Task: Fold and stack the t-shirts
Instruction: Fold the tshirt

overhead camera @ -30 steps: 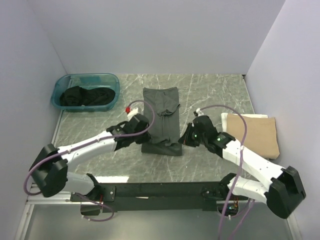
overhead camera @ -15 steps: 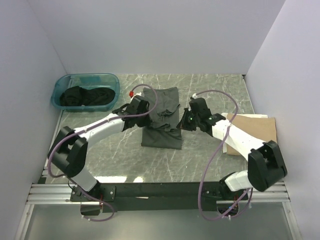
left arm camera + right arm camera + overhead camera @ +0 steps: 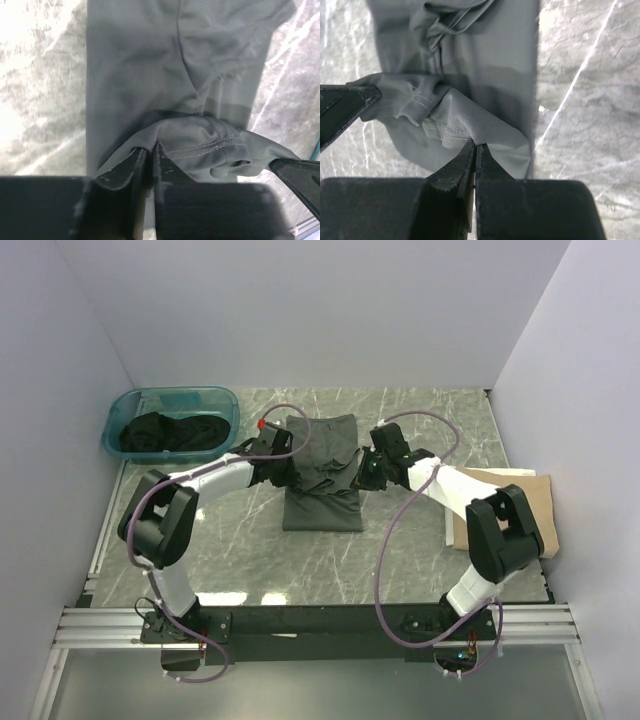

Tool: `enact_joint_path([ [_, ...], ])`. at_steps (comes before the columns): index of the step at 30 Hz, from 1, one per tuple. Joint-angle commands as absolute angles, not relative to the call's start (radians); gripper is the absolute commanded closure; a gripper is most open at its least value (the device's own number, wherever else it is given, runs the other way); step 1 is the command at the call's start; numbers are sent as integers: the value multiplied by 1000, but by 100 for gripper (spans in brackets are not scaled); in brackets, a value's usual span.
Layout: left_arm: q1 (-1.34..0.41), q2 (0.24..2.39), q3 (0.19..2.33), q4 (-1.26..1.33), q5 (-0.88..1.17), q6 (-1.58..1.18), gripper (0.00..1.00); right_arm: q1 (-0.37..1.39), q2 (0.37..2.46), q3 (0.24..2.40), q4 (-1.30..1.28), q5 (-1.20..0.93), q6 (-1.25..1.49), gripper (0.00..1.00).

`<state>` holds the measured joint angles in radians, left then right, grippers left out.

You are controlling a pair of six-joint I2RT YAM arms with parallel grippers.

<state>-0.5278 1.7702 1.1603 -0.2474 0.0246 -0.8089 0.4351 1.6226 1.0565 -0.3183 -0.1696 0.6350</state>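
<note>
Grey-olive t-shirt (image 3: 320, 508) has its hem pinched tight by left pincer (image 3: 148, 150) and right pincer (image 3: 474, 145).

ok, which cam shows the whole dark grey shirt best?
Top external: the whole dark grey shirt lies in frame. The wrist views give only close-ups of its hem, pinched in the left tool and the right tool.

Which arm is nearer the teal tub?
Left. The left arm sits just right of the tub, at the grey t-shirt's left edge; the right arm is across that shirt.
</note>
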Motion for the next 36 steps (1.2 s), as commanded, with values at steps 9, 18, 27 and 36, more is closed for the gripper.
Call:
enact_joint_path([
  [9, -483, 1885, 1299, -196, 106, -743, 61, 407, 1767, 1219, -337, -98, 640, 84],
  [18, -407, 1833, 1393, -219, 109, -721, 1, 383, 1656, 1243, -315, -93, 604, 29],
  [27, -422, 1616, 1050, -133, 170, -787, 1, 459, 1502, 976, -218, -204, 581, 27],
  [36, -509, 1347, 735, -149, 91, -873, 1, 557, 1718, 1132, -178, -248, 509, 27],
])
